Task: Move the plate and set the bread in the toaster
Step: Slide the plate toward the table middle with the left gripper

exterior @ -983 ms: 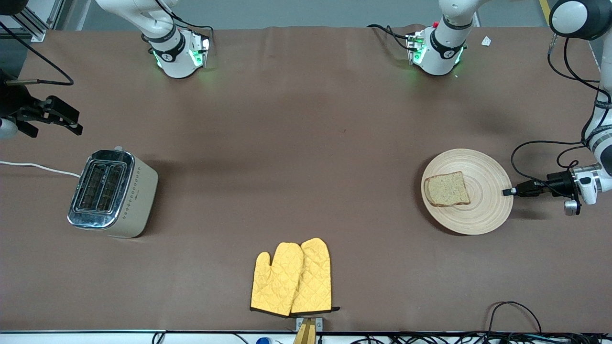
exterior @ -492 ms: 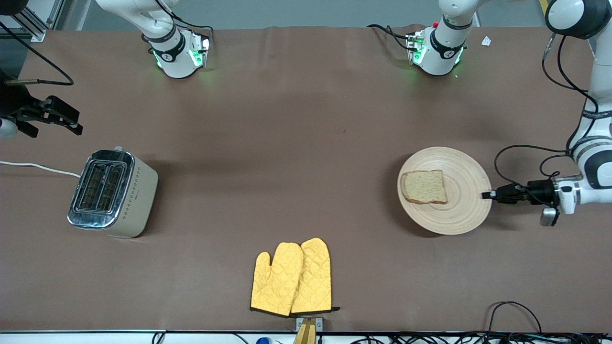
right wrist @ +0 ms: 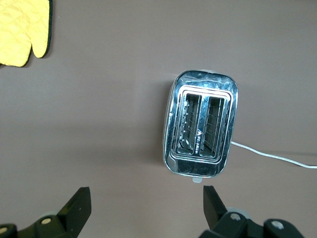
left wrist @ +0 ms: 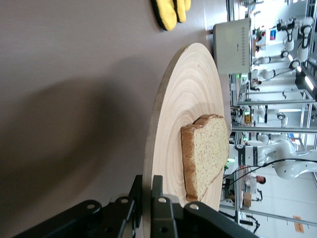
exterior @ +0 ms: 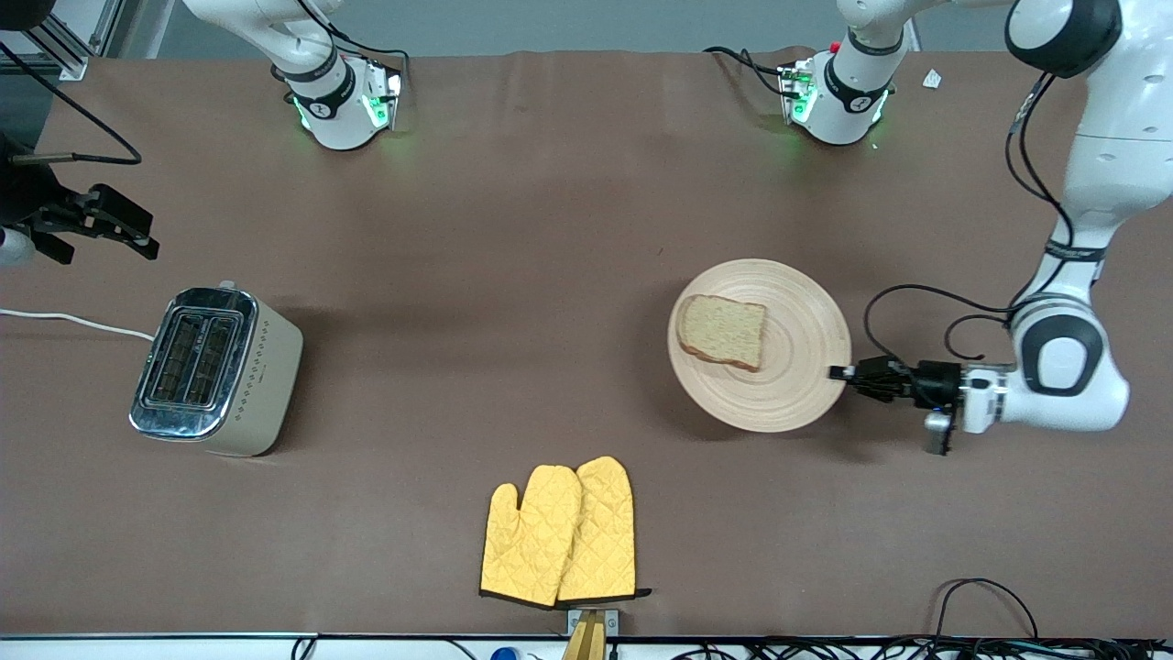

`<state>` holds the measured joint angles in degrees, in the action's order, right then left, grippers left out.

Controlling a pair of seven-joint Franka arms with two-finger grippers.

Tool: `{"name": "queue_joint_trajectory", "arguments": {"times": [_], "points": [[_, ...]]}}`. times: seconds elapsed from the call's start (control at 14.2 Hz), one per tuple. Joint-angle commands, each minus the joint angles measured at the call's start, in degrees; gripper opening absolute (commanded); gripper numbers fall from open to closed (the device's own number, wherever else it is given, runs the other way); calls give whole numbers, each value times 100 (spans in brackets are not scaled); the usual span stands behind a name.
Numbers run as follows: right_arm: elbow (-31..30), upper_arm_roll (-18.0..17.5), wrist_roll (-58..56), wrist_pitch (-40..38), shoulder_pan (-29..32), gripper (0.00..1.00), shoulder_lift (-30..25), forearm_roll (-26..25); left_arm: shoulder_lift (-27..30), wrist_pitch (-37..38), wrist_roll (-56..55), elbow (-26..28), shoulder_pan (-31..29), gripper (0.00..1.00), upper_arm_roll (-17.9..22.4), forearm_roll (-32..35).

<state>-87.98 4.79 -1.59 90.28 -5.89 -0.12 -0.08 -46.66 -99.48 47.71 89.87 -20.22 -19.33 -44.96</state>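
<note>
The round light-wood plate [exterior: 797, 367] hangs just over the table's middle and casts a shadow below. My left gripper [exterior: 838, 373] is shut on its rim at the left arm's side. The bread [exterior: 722, 331] lies flat on the plate. In the left wrist view the black fingers [left wrist: 161, 191] pinch the plate [left wrist: 183, 114] edge, with the bread [left wrist: 205, 153] close by. The cream toaster [exterior: 215, 371] stands at the right arm's end with both slots empty. My right gripper [exterior: 137, 231] waits open in the air near it. In the right wrist view that gripper [right wrist: 147, 198] looks down on the toaster [right wrist: 200, 129].
A pair of yellow oven mitts [exterior: 559, 532] lies near the front edge, nearer the camera than the plate. The toaster's white cord [exterior: 73, 321] trails off the table's end. Loose black cables [exterior: 926, 316] hang by the left wrist.
My left gripper has carried the plate and bread from the left arm's end toward the middle of the table. The right arm and toaster have not moved.
</note>
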Motion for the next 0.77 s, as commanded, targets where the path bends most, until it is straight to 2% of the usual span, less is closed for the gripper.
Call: {"name": "queue_joint_trajectory", "arguments": {"times": [0.0, 0.14, 0.28, 0.49, 0.7], "points": [[-62, 13, 18, 25, -9, 100, -41, -54, 105, -202, -16, 293, 429, 0, -18, -661], [-62, 13, 18, 25, -9, 100, -32, -54, 114, -641, -16, 452, 798, 0, -26, -1005], [-62, 13, 18, 25, 0, 100, -32, -54, 114, -1089, -25, 452, 1220, 0, -88, -1059], [-70, 13, 18, 25, 0, 100, -32, -45, 105, -1661, -43, 575, 1800, 0, -97, -1803], [-70, 13, 18, 33, 0, 100, -23, -45, 35, -2197, -34, 654, 2056, 0, -97, -1885]]}}
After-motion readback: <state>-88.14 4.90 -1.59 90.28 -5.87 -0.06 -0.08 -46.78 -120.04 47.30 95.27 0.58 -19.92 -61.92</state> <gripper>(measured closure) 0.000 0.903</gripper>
